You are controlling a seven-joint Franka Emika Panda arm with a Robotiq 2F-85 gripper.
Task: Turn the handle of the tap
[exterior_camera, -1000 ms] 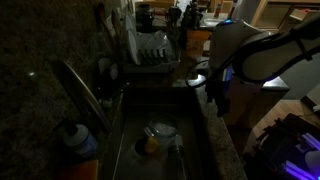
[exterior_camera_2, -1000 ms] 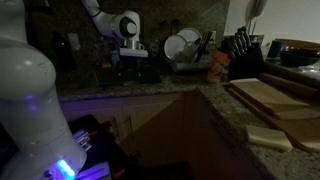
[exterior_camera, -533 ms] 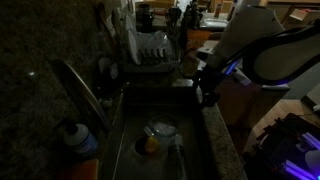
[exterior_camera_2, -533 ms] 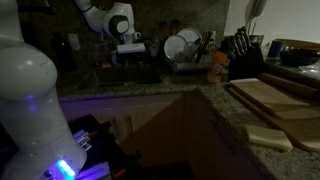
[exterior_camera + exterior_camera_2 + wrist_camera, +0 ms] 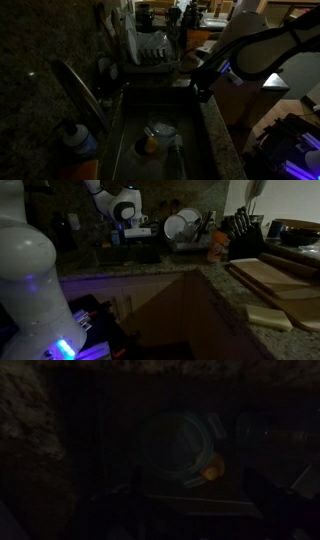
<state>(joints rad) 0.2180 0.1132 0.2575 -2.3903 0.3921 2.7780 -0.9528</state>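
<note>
The tap (image 5: 78,92) is a long, shiny grey arched spout that rises from the counter at the left of the sink (image 5: 128,150) and leans over it. I cannot make out its handle in the dark. My gripper (image 5: 204,89) hangs over the right rim of the sink, well away from the tap, across the basin. It also shows in an exterior view (image 5: 136,229), below the white wrist. The wrist view is nearly black: the fingers show only as dark shapes, with a bowl (image 5: 175,445) and an orange object (image 5: 212,468) below.
A blue-labelled bottle (image 5: 78,140) stands beside the tap's base. A bowl (image 5: 161,130) and an orange object (image 5: 148,146) lie in the sink. A dish rack with plates (image 5: 150,50) stands behind it, also in an exterior view (image 5: 184,226). A knife block (image 5: 243,235) and cutting boards (image 5: 270,275) stand on the counter.
My gripper has shifted a little from the counter edge towards the sink, and the arm has leaned further over it. The tap and the dishes have not moved.
</note>
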